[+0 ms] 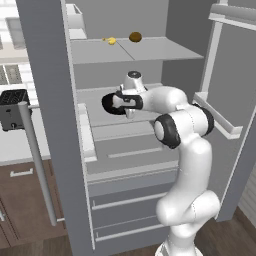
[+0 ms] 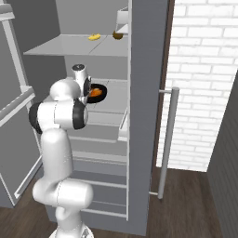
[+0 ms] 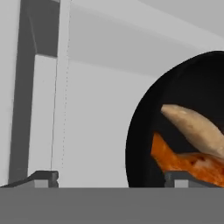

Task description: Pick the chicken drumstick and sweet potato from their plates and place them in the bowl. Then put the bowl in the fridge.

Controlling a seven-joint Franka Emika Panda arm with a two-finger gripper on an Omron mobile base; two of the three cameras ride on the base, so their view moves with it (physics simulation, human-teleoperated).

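Black bowl (image 3: 144,131) holding chicken drumstick (image 3: 183,159) and sweet potato (image 3: 197,129), on fridge (image 2: 144,116) middle shelf; gripper (image 3: 109,177) jaws apart, seemingly straddling bowl's rim.

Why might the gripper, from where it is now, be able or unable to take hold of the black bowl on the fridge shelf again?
Probably able. The gripper is open right at the bowl, one fingertip outside the rim and one over the food, and nothing stands between them on the shelf.
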